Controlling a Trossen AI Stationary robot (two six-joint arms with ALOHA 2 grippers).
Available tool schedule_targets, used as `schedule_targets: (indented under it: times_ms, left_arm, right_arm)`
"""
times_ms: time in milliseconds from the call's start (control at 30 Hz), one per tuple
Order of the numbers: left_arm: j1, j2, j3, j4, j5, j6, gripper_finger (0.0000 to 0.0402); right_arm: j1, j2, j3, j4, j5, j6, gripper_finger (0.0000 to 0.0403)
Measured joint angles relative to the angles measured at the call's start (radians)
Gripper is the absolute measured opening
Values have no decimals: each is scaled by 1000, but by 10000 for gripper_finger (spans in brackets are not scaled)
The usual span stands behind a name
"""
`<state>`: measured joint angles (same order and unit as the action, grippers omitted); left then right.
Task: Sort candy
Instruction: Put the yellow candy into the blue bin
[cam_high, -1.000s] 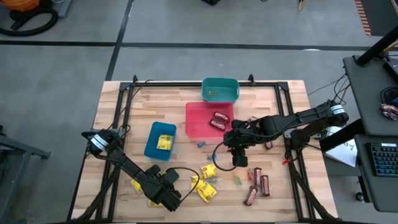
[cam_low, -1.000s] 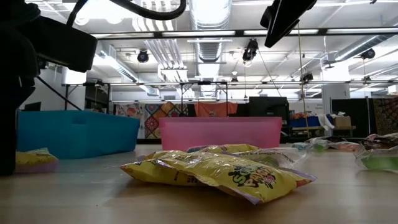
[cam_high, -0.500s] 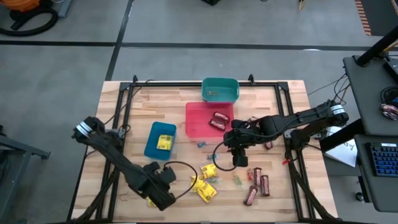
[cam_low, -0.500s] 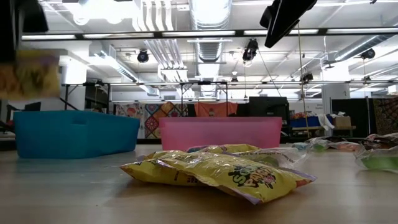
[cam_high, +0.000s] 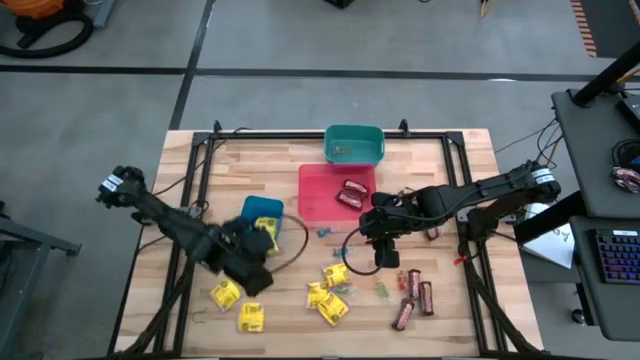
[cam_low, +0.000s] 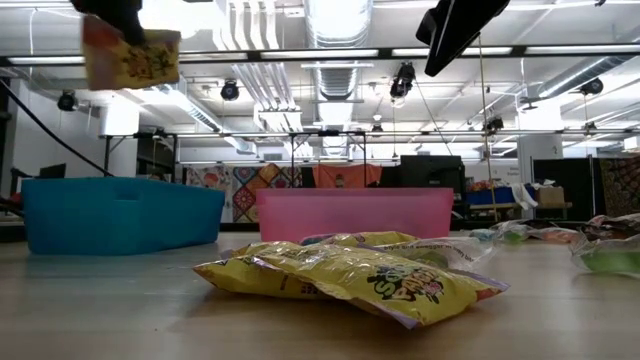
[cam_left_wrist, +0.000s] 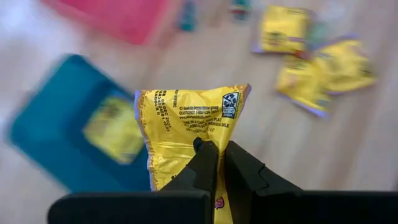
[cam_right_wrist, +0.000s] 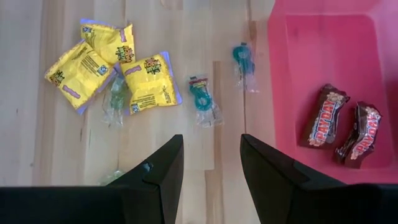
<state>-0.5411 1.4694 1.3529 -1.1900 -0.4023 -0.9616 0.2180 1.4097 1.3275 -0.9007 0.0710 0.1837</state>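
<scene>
Candy packet (cam_left_wrist: 189, 127), yellow, hangs pinched in the left pincer (cam_left_wrist: 214, 163) and held up off the tabletop (cam_high: 200, 190), right at the blue bin's (cam_high: 262, 208) near edge, so we judge the drop lies just ahead. Farther off, the right pincer (cam_right_wrist: 211, 168) hovers spread over loose sweets beside the red bin (cam_high: 322, 190).

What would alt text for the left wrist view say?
The left gripper has its dark fingers shut on a yellow candy packet, held up above the wooden table. Blurred below it lie a blue bin with another yellow packet inside and loose yellow packets.
</scene>
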Motion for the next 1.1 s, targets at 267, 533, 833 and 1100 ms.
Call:
schedule_targets:
  times_ms: [267, 533, 833, 1100]
  left_arm:
    - [202, -32, -16, -30, -29, 192, 0]
    - [317, -37, -119, -35, 13, 476, 0]
    - [353, -93, -252, -33, 25, 639, 0]
    - [358, -162, -354, -16, 24, 772, 0]
  right_arm:
    - [0, 0, 0, 1, 8, -1, 150]
    - [0, 0, 0, 1, 9, 4, 150]
    - [0, 0, 0, 10, 9, 24, 150]
    - [0, 0, 0, 29, 9, 23, 150]
